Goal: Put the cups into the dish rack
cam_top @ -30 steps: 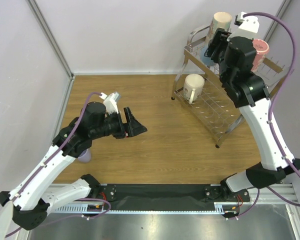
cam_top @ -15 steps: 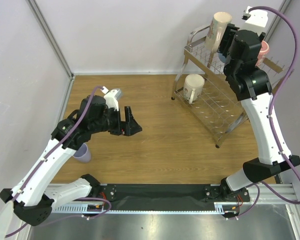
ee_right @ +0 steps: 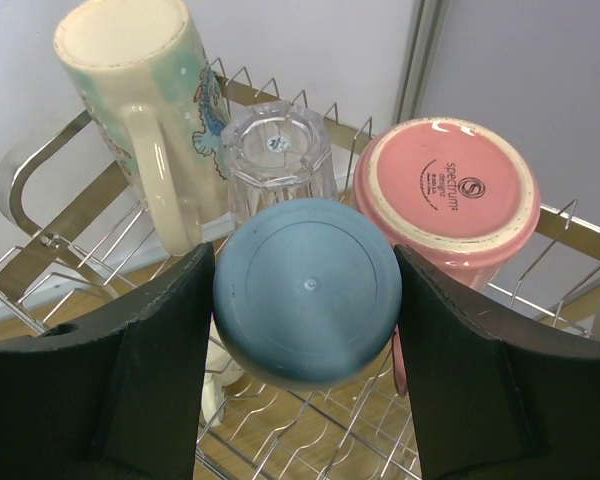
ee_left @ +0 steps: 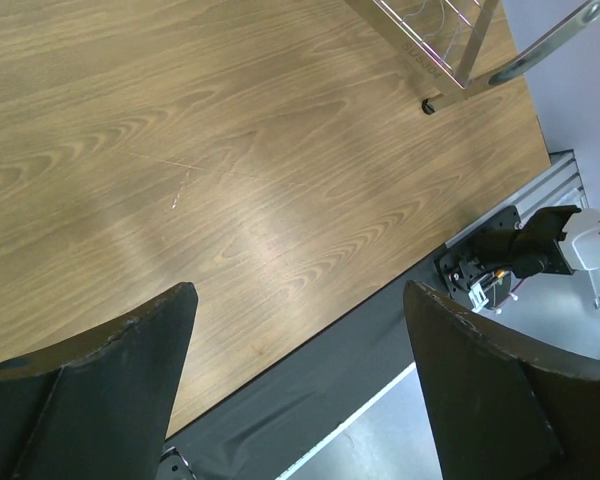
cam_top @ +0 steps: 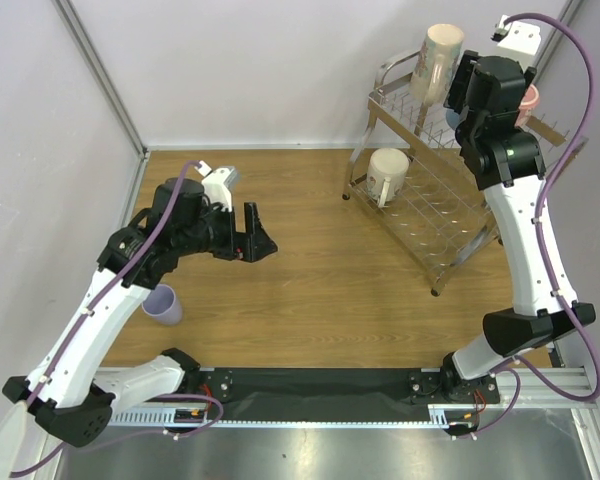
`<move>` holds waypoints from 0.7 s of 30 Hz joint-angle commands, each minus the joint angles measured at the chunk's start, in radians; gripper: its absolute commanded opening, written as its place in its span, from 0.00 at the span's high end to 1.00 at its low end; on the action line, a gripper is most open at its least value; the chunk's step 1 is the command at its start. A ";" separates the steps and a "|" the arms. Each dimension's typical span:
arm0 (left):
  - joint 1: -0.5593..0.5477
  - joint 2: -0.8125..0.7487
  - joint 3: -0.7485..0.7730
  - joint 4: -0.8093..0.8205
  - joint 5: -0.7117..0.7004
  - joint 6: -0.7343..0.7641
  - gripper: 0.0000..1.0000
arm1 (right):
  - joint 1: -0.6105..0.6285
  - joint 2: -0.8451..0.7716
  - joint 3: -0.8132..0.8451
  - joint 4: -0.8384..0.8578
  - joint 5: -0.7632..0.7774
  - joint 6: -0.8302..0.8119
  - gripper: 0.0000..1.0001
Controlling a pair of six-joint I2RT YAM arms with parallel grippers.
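Left hand [cam_top: 263, 240]: jaws spread wide, empty, centre-left above wooden desk [cam_top: 360, 260]. Right hand [ee_right: 305, 275]: fingers [ee_right: 160, 380] flank inverted light-blue tumbler [ee_right: 307, 300] on top tier, chrome wire dish rack [cam_top: 425, 215], upper right; grip contact indeterminate.

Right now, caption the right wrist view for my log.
Inverted light-blue tumbler between the right fingers; clear glass, beige mug and pink mug sit inverted on the dish rack.

Bright, even light casts soft shadows. A pale sheen lies on the table [ee_left: 250, 225] just beyond the left pincer [ee_left: 298, 290], whose fingers [ee_left: 100, 380] look sharp.
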 commanded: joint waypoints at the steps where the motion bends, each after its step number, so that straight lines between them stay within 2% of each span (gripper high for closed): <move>1: 0.017 0.012 0.052 -0.007 0.026 0.039 0.10 | -0.024 0.009 0.017 -0.023 -0.020 0.031 1.00; 5: 0.022 0.024 0.067 -0.012 0.023 0.045 0.02 | -0.028 0.015 0.017 -0.068 -0.040 0.071 1.00; 16: 0.023 0.049 0.082 -0.011 0.037 0.045 0.02 | -0.028 0.064 0.052 -0.166 -0.052 0.094 1.00; 19: 0.023 0.053 0.087 -0.014 0.039 0.044 0.02 | -0.030 0.081 0.070 -0.189 -0.068 0.096 0.97; 21: 0.023 0.055 0.090 -0.015 0.040 0.042 0.02 | -0.030 0.083 0.070 -0.194 -0.068 0.100 0.91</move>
